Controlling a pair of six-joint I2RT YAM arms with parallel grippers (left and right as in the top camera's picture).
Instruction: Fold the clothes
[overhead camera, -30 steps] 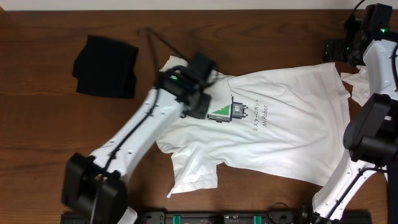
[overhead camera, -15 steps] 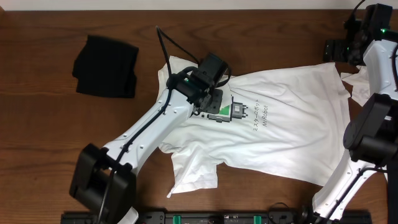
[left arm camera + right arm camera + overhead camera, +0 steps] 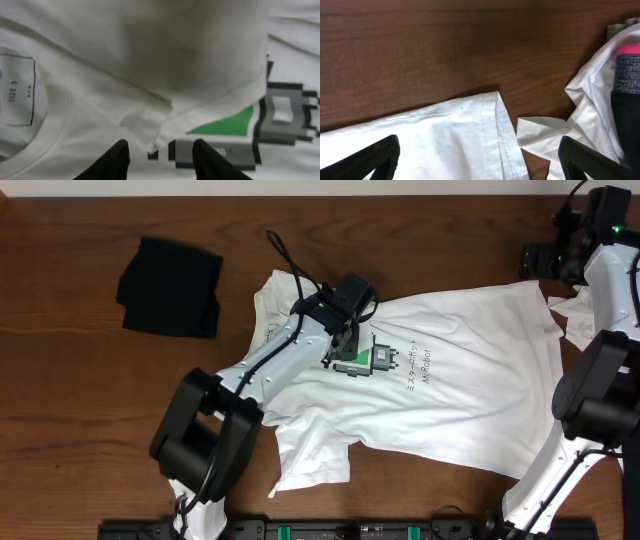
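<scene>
A large white T-shirt (image 3: 450, 395) lies spread across the table, its green-and-black chest print (image 3: 365, 358) facing up. My left gripper (image 3: 346, 346) hovers low over the shirt just left of the print. In the left wrist view the left gripper (image 3: 160, 161) stands open. A folded edge of the shirt (image 3: 150, 142) lies just ahead of its black fingertips (image 3: 120, 159), beside the print (image 3: 225, 125) and the neck label (image 3: 20, 90). My right gripper (image 3: 480, 155) is wide open above the shirt's stitched hem corner (image 3: 495, 130), at the far right (image 3: 538, 262).
A folded black garment (image 3: 170, 286) lies at the back left. Another crumpled white garment (image 3: 580, 315) lies at the right edge, next to the hem corner (image 3: 585, 120). A grey and pink item (image 3: 627, 70) rests on it.
My left gripper has come down towards the shirt, at the edge of the print. The right arm has not moved.
</scene>
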